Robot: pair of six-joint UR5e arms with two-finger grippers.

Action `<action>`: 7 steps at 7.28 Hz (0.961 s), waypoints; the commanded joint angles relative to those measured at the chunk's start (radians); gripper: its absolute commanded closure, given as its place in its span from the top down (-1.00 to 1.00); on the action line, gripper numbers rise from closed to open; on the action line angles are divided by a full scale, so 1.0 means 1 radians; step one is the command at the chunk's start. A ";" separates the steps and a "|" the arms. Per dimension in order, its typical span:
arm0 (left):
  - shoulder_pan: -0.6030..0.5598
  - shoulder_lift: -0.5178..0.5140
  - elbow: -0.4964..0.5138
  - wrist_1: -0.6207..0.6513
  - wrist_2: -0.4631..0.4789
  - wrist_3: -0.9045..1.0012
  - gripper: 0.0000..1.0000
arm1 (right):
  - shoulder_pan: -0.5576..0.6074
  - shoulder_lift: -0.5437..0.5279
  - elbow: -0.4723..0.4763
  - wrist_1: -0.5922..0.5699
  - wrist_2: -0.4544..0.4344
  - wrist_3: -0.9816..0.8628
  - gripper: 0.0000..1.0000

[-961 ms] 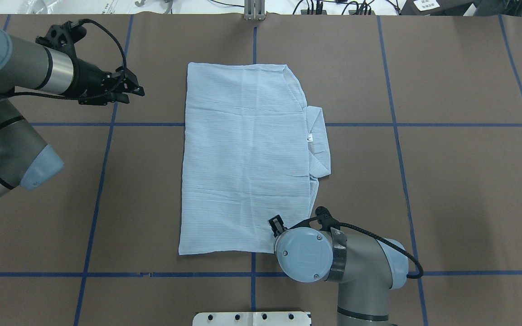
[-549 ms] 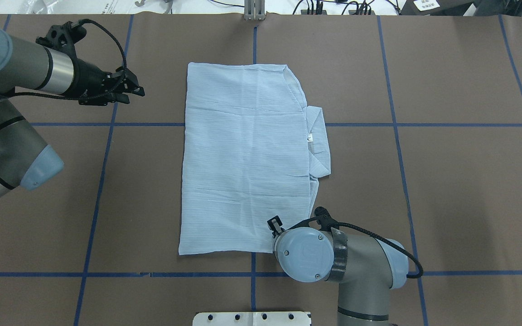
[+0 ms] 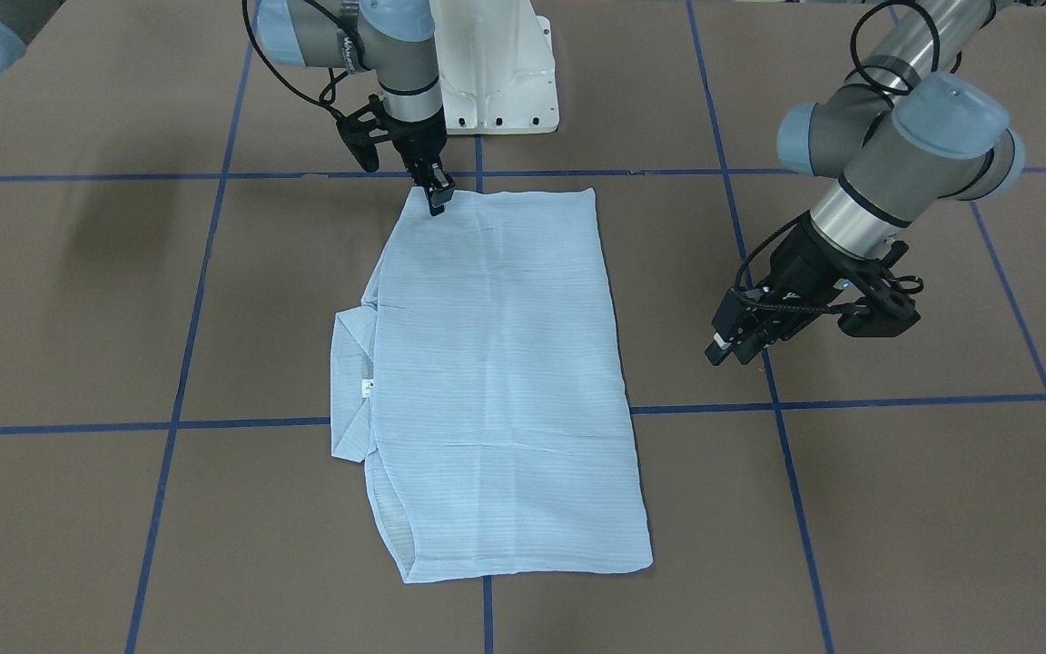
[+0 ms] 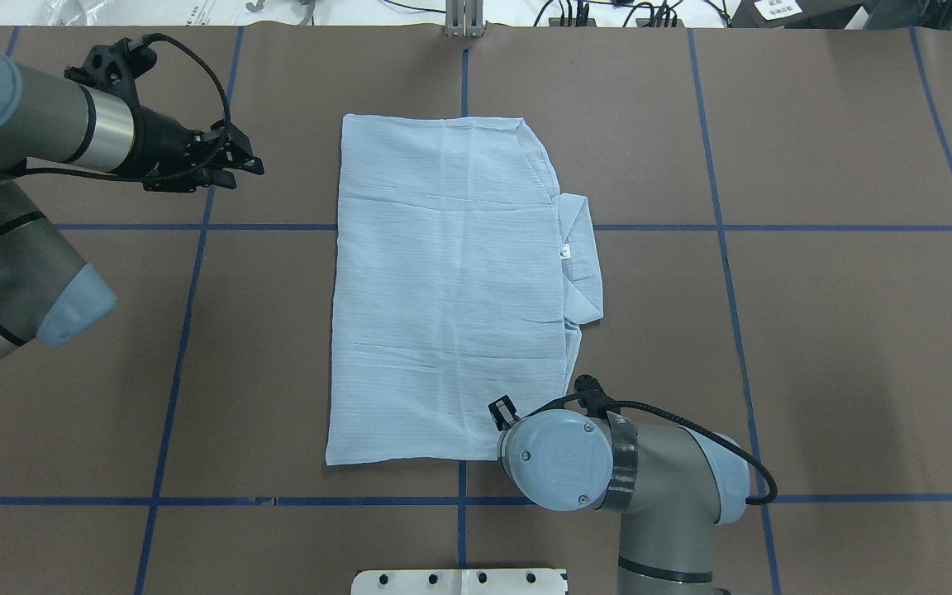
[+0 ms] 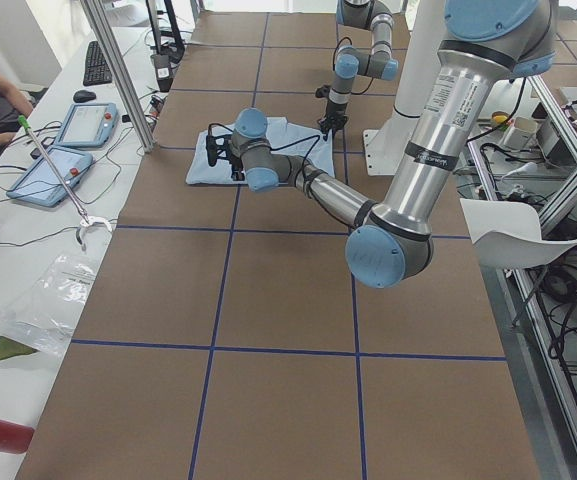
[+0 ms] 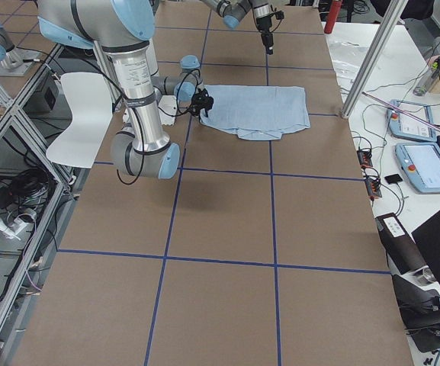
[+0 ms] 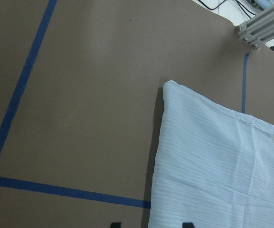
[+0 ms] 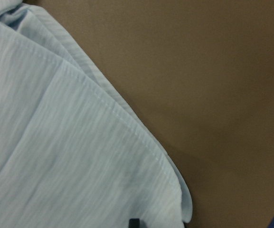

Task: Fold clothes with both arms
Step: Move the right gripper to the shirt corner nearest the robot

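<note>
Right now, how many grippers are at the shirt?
1. The right gripper is at the corner of the shirt nearest the robot's base; the left gripper hangs to one side, apart from it. Whether the right one grips is unclear.

Overhead and front-facing cameras look down from opposite sides, sharing the shirt [image 4: 451, 289].

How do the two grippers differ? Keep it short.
The left gripper hangs over bare table, clear of the shirt; the right gripper is down at a shirt corner. Left slants, jaws open; right points straight down, jaws unclear. Both are black.
</note>
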 commanded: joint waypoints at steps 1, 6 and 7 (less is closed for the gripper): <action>0.000 0.001 -0.006 0.000 0.000 -0.008 0.05 | 0.006 0.000 0.003 -0.002 0.003 0.001 -1.00; 0.156 0.033 -0.125 0.000 0.070 -0.432 0.06 | 0.025 -0.064 0.086 -0.004 0.007 0.005 -1.00; 0.296 0.129 -0.234 0.015 0.183 -0.530 0.06 | 0.025 -0.078 0.094 -0.004 0.007 0.006 -1.00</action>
